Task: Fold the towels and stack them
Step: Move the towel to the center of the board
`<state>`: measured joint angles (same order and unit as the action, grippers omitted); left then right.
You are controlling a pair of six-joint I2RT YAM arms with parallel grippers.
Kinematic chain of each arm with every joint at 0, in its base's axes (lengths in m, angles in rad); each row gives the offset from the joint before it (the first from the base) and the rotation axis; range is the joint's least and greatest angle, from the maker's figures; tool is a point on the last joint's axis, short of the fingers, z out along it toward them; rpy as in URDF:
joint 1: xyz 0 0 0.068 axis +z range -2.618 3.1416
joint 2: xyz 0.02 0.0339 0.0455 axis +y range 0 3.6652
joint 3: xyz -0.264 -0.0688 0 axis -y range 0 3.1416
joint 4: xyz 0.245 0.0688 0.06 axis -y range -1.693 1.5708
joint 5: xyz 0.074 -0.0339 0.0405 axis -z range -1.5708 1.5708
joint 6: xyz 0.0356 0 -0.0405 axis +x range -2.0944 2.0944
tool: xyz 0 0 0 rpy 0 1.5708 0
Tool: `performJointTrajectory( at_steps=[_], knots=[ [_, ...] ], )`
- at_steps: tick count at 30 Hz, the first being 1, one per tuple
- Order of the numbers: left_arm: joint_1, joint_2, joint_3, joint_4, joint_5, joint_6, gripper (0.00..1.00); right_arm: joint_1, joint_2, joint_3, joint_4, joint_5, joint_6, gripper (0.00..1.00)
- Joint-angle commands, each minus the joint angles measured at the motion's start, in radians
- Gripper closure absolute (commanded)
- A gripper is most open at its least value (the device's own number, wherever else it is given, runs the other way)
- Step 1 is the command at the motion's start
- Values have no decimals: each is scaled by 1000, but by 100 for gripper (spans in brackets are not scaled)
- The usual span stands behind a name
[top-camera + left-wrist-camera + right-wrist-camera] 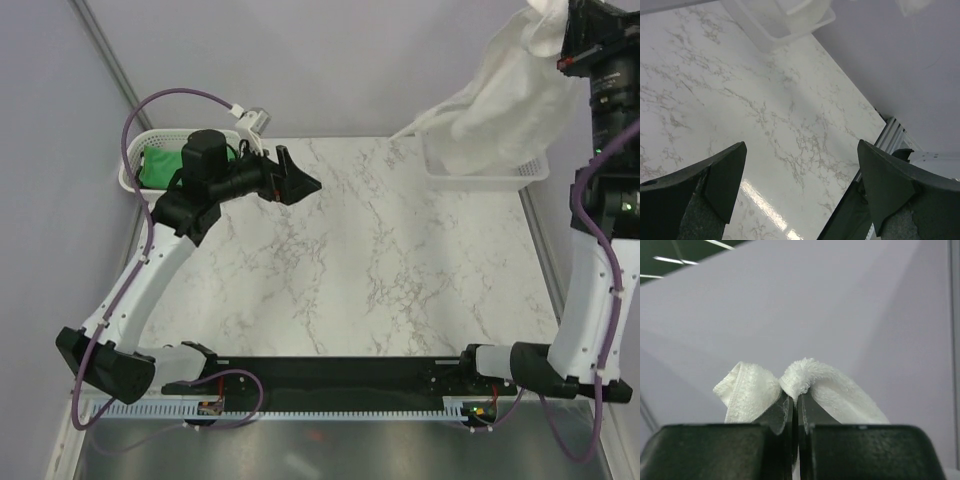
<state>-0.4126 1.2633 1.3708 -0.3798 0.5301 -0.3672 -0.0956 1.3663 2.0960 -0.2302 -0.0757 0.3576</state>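
You are looking down on a white marble-patterned table (350, 270) with your two arms mounted at its near edge. Your right arm (590, 290) rises tall along the right side, reaching the top right corner of the overhead view. Your left arm (150, 270) bends up the left side and turns inward over the far left part of the table. The white towel (495, 100) hangs in the air from the right gripper (562, 35), draping down and to the left. Its lower end reaches into or just over a white mesh basket (485, 178) at the far right corner of the table; you cannot tell whether it touches the basket floor. A second white mesh basket (132, 170) sits at the far left corner, with the green towel (158, 168) bunched inside it, partly hidden behind the left arm. In the right wrist view, the right gripper's jaws are pressed together on a pinched fold of the white towel, which puffs out on both sides of the fingers (782, 412). The left gripper (300, 175) hovers above bare table near the left basket, its jaws spread wide apart with nothing between them.
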Motion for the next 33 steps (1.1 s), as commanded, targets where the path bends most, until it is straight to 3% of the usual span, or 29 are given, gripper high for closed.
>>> performJointTrajectory(
  at_steps=[1, 5, 7, 10, 11, 12, 14, 16, 19, 23, 27, 29, 31, 33],
  knots=[
    [12, -33, 62, 1, 63, -27, 0, -1, -44, -7, 38, -191, 128, 100],
    [15, -103, 65, -59, 32, -26, 2, 0, -85, -106, 51, -468, 344, 100],
    [17, -134, 41, -59, 31, -26, 2, 8, -143, -285, 96, -574, 447, 100],
    [23, -182, -21, -59, 31, -26, 2, 81, -222, -523, 126, -602, 463, 100],
    [24, -197, -42, -196, -32, -6, 2, 101, -219, -553, 99, -605, 446, 100],
    [28, -226, -65, -199, -144, -13, 3, 149, -207, -603, 69, -601, 419, 100],
    [29, -263, -139, -202, -156, -38, 4, 307, -184, -652, 3, -531, 336, 100],
    [29, -327, -208, -202, -206, -47, 4, 472, -129, -711, -46, -461, 308, 100],
    [31, -398, -265, -212, -318, -68, 4, 649, -47, -810, 17, -377, 320, 100],
    [32, -429, -292, -231, -380, -114, 4, 721, 111, -867, 140, -387, 347, 100],
    [34, -381, -331, -220, -383, -115, 5, 723, 408, -684, -1, -402, 189, 100],
    [35, -332, -338, -217, -378, -101, 6, 721, 482, -599, -73, -365, 133, 85],
    [37, -308, -342, -215, -377, -88, 7, 720, 546, -469, -177, -270, 93, 58],
    [37, -282, -348, -211, -381, -84, 8, 715, 548, -383, -240, -213, 86, 43]
  ],
)
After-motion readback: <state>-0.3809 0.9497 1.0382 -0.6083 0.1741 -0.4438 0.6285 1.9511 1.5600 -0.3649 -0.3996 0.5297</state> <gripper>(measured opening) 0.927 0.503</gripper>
